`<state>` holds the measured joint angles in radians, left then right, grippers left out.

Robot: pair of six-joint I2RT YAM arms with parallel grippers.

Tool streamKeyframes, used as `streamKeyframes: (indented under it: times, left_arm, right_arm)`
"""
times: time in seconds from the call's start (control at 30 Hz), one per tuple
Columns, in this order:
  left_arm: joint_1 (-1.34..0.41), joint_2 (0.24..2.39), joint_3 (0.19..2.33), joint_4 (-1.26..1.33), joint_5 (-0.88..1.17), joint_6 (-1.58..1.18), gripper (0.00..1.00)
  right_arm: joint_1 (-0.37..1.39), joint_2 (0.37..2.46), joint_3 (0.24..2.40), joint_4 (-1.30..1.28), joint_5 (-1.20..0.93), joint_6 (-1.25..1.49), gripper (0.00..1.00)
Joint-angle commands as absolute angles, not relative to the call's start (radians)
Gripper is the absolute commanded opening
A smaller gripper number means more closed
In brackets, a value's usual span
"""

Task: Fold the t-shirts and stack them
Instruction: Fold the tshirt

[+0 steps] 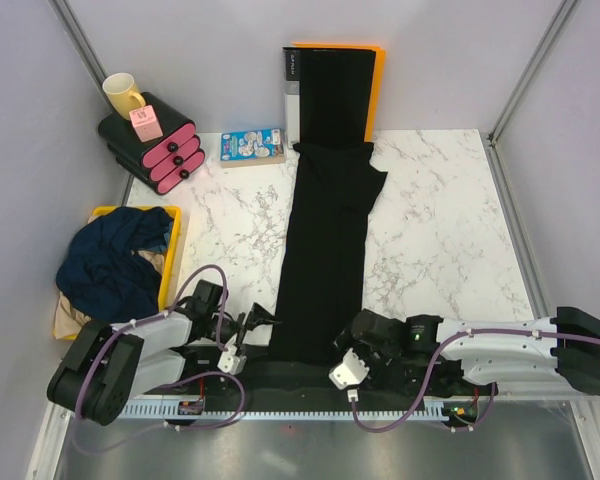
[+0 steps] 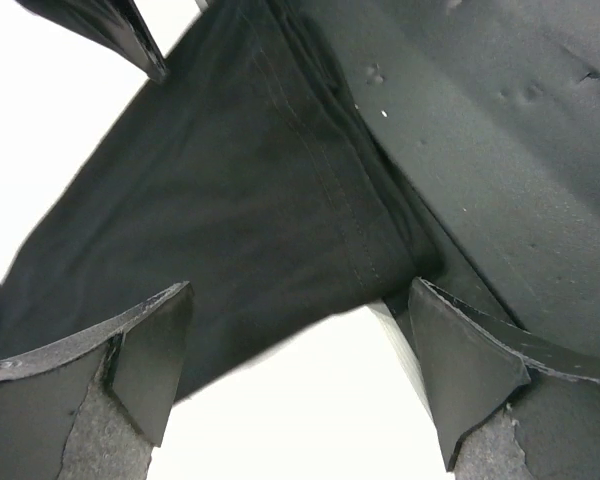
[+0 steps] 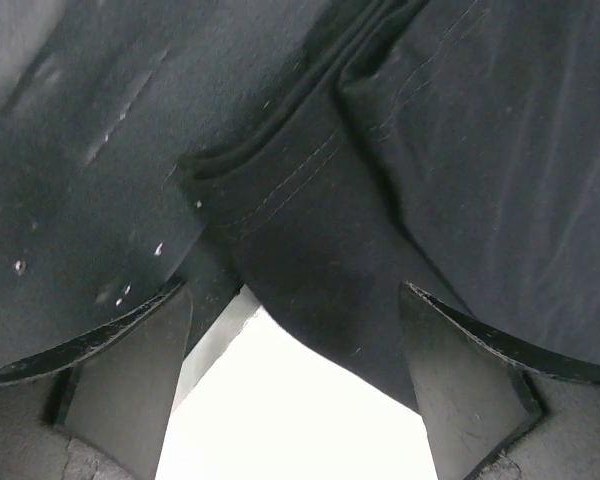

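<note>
The black t-shirt [image 1: 325, 250] lies down the middle of the tabletop [image 1: 440, 220] as a long narrow strip, already folded in from its sides. Its near hem sits between your two arms, and its far end reaches the foot of the binder [image 1: 375, 90]; I cannot tell whether they touch. The navy t-shirt [image 1: 110, 265] is heaped over the tan t-shirt [image 1: 70, 315] in the yellow bin [image 1: 175, 250], well apart to the left.

The left gripper [image 1: 255, 325] and right gripper [image 1: 365, 330] each stand at a near hem corner, jaws apart, nothing held. Both wrist views show stacked layers and seams at those corners.

Risks, in my judgement:
- If you close on the top layer only, the strip will open as you lift.
- If your two lifts are uneven, the fold will skew.
- If you carry the hem too far, the cloth may catch the binder.

There is bare tabletop to both sides of the strip. The near edge is crowded by the arm bases and cables, and the far edge by the binder.
</note>
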<state>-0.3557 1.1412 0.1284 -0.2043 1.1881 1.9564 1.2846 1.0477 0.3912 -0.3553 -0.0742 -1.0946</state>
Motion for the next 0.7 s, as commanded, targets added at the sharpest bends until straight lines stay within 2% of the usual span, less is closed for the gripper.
streamKeyframes:
  times: [0.0, 0.33, 0.67]
  left_arm:
    - [-0.359, 1.187, 0.063, 0.121, 1.218, 2.638, 0.95]
    - [-0.373, 1.264, 0.026, 0.316, 1.183, 2.642, 0.95]
    - [-0.4, 1.195, 0.097, 0.302, 1.066, 2.658, 0.96]
  right_arm:
    - [1.305, 1.043, 0.385, -0.296, -0.069, -1.039, 0.91]
    - [1.322, 1.046, 0.383, -0.279, -0.048, -1.028, 0.87]
    - [1.325, 1.037, 0.39, -0.319, -0.06, -1.02, 0.88]
